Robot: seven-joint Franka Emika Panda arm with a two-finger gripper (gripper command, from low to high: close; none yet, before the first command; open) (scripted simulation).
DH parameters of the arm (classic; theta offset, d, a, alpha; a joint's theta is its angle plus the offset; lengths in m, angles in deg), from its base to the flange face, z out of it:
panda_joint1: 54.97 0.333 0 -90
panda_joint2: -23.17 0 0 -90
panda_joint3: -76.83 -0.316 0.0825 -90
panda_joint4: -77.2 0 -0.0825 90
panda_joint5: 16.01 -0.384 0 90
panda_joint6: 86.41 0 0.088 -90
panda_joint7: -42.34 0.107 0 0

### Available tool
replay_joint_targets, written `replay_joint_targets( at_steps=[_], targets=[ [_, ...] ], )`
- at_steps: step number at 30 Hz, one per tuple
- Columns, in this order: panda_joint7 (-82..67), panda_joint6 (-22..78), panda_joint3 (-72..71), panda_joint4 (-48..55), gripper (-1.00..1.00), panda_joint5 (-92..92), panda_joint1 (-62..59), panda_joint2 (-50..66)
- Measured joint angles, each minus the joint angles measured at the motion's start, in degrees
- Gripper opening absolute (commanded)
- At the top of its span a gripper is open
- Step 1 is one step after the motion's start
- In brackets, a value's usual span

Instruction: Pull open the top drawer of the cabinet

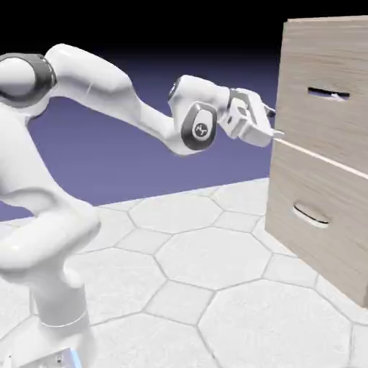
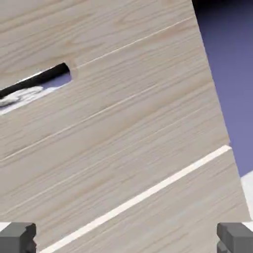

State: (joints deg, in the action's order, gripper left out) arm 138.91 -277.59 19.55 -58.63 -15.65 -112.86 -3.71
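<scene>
Sitting flush, as far as the exterior view shows: top drawer (image 1: 320,54), upper half of the cabinet (image 1: 285,86), at the exterior view's right. Its slot handle (image 1: 328,93) is dark with a bright, shiny part inside. Hand view has that slot at its left edge, partly cut off, running at a slant with the wood grain. White seam (image 1: 323,159) divides top drawer from lower drawer (image 1: 302,180); in the hand view it slants up from the bottom edge to the cabinet's side edge. Lower drawer has a curved handle (image 1: 310,215).

Gripper (image 1: 276,123) is wide open, nothing between the fingertips (image 2: 18,238). It's by the cabinet's near-left edge in the exterior view, around seam height, lower than the slot and off to one side of it. Can't tell if a tip touches the wood. Handle is not between the tips.

Arm (image 1: 93,79) rises at the exterior view's left and reaches across to the right, wrist bent. Floor (image 1: 208,262) is pale tile, polygon pattern. Backdrop (image 1: 208,79) blue-violet, going black at the top.
</scene>
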Motion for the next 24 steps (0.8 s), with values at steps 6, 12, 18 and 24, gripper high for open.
replay_joint_targets(
  at_steps=[6, 12, 18, 24],
  targets=[
    [11.51, -3.65, -12.19, 5.35, 0.0, 0.08, -12.46, 1.23],
    [23.02, -7.31, -24.37, 10.71, 0.0, 0.15, -24.92, 2.46],
    [34.53, -10.96, -36.56, 16.06, 0.0, 0.23, -37.38, 3.69],
    [46.04, -14.61, -48.74, 21.41, 0.0, 0.31, -49.84, 4.92]
  ],
)
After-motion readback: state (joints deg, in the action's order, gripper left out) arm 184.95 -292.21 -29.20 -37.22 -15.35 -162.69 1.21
